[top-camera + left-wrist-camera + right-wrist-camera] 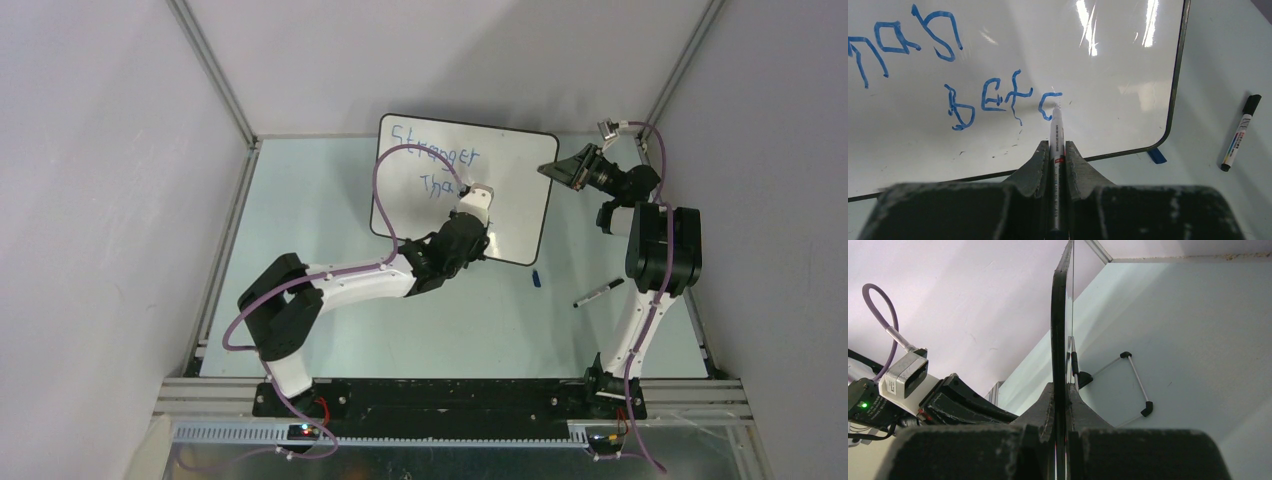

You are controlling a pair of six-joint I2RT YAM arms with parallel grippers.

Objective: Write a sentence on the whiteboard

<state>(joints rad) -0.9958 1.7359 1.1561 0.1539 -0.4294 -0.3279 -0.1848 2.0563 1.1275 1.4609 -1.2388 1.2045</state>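
At the third line of the sentence, right by its last letter, is where your marker tip sits. Left gripper is clamped on the marker barrel, with the jaws tight on either side. The marker's long axis runs straight out from the jaws to the board, so the writing face is dead ahead of the left arm.

What matters for the next stroke is that the bare white lies to the right of the tip in the wrist view, between the last letter and the black rim. The line has room to continue that way, and the bottom rim is close below.

Right gripper is shut on the board's right edge and props it up. That leaves the left arm as the only one placed to write.

Blind spots:
- Tip contact: it looks to be touching, but glare hides the actual contact.
- The last letter reads like a "c" and is possibly unfinished.
- From the top view the left wrist covers the third line, so you only get "Stranger" and part of the second word.
- The left wrist view cuts off the top line and the start of the second.
- The right wrist view shows the board edge-on, so no writing is visible there.

A spare pen and a blue cap lie on the table, off the board's lower right corner.
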